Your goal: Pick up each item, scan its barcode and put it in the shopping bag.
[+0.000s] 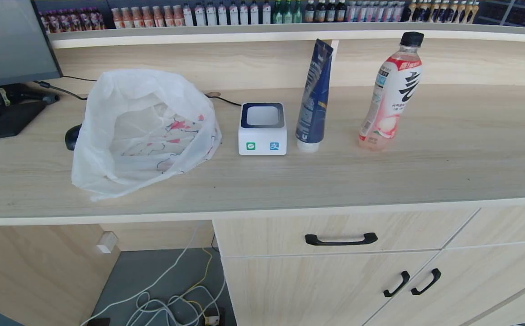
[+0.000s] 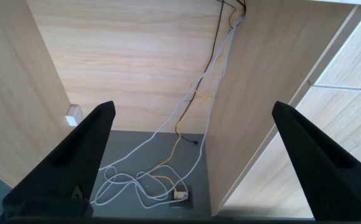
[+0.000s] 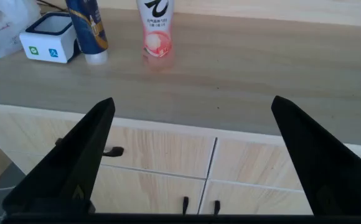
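One shopping bag [image 1: 145, 131], one scanner [image 1: 262, 131], one tube [image 1: 314, 99] and one bottle [image 1: 391, 95] line our worktop [image 1: 448, 167] from 9 to 3 o'clock. Our left fingers [image 2: 75, 162] and right fingers [image 3: 75, 162] stand apart, empty.

I see four things in a row on the counter [image 1: 448, 154] in front of me.
From my left, the bag [image 1: 145, 131], the scanner [image 1: 262, 129], the tube [image 1: 314, 97] and the bottle [image 1: 391, 93] stand along it, the tube just beside the scanner and the bottle farther off. A mouse [image 1: 71, 136] sits against the bag's left side, with a monitor [image 1: 9, 40] behind it at the far left. I see drawers [image 1: 335, 226] below the counter on the right and cables [image 1: 167, 308] on the floor under its left part.
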You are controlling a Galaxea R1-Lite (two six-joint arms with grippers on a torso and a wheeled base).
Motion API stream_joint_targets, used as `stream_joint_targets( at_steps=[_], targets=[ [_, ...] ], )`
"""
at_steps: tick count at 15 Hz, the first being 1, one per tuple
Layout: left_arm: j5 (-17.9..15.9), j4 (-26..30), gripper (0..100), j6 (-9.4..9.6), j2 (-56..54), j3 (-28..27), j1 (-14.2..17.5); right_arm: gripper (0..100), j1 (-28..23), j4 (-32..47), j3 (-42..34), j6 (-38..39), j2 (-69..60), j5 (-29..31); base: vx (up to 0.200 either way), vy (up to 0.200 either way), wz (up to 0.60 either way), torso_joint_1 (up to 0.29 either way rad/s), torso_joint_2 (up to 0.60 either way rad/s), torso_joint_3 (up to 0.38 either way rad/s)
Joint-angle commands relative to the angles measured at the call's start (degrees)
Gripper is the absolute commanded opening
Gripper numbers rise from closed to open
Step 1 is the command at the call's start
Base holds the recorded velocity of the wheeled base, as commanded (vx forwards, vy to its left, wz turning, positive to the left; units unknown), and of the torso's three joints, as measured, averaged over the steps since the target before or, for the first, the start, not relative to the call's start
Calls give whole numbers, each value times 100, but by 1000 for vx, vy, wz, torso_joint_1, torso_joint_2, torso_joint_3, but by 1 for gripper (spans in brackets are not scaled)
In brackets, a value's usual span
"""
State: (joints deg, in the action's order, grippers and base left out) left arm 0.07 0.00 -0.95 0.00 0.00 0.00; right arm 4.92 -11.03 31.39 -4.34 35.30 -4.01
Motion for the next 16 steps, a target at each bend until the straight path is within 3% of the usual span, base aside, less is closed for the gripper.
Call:
stream_joint_targets(
  at_steps=[1, 6, 8, 11, 16],
  targets=[
    [1, 0, 100, -2, 9, 0, 0, 100, 114, -57, 473, -260, 1040, 6, 0, 0, 0, 0, 0, 0],
    [1, 0, 100, -2, 9, 0, 0, 100, 369, -241, 1115, -234, 2068, 6, 0, 0, 0, 0, 0, 0],
    [1, 0, 100, -2, 9, 0, 0, 100, 1186, -839, 1194, -234, 2402, 85, 0, 0, 0, 0, 0, 0],
    [1, 0, 100, -2, 9, 0, 0, 100, 1863, -1182, 1124, -339, 2745, 225, 0, 0, 0, 0, 0, 0],
    [1, 0, 100, -2, 9, 0, 0, 100, 2575, -2298, 1317, -339, 3940, 665, 0, 0, 0, 0, 0, 0]
  ],
)
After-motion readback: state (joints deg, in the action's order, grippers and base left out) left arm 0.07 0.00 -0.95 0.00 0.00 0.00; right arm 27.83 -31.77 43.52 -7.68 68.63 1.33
